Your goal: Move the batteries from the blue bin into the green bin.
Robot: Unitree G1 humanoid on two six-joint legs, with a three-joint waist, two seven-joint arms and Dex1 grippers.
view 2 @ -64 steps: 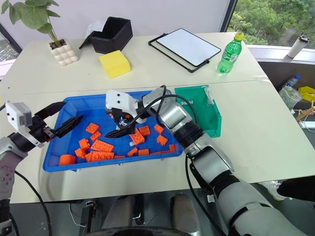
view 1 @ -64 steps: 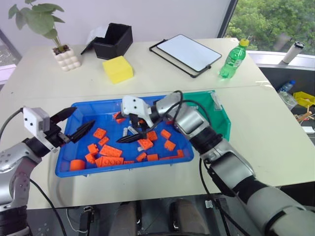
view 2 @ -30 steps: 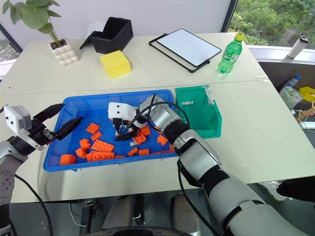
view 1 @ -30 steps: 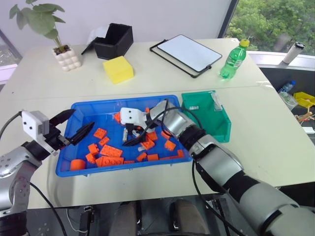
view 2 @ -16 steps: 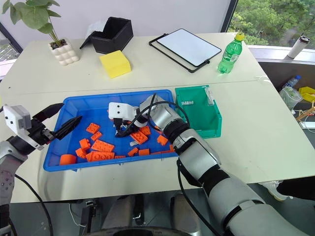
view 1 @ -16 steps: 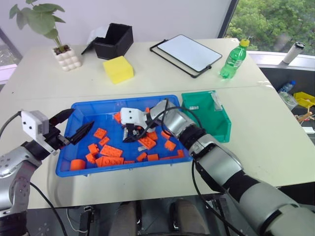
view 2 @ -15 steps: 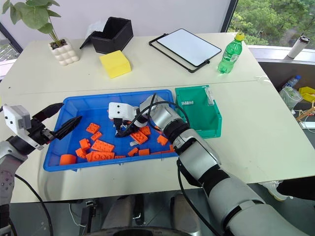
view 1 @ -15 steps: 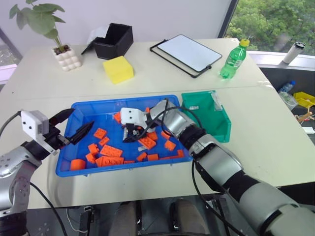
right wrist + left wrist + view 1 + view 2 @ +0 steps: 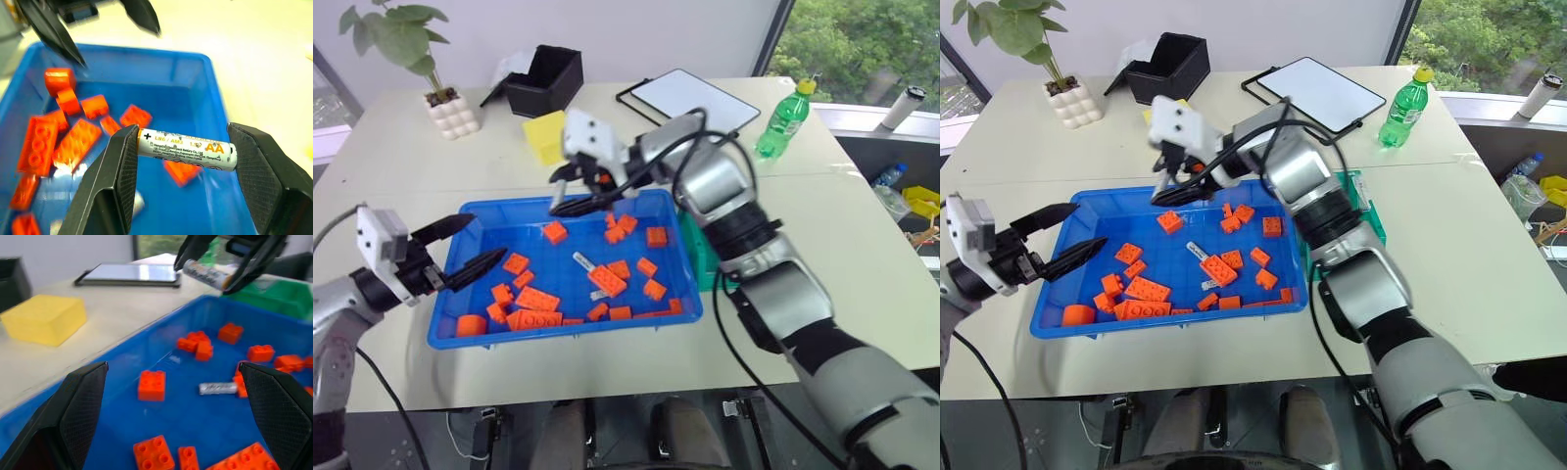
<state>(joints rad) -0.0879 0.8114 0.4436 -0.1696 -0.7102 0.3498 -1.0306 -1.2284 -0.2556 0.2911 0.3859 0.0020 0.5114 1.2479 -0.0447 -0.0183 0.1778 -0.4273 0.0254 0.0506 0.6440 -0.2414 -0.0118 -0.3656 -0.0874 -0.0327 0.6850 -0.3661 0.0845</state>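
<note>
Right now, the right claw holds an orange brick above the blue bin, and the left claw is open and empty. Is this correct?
Not quite. The right claw holds an AA battery, not an orange brick; the right wrist view shows it clamped end to end between the fingers. The rest stands: it is above the blue bin, and the left claw is open and empty.

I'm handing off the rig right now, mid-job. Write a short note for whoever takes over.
Right gripper: shut on an AA battery, lifted above the blue bin's far rim.
Left gripper: open, holding nothing, hovering at the blue bin's left end.
Another battery lies among the orange bricks in the blue bin.
Green bin: beside the blue bin's right end, contents hidden.
Left: drop the held battery into the green bin, then fetch the rest.
</note>
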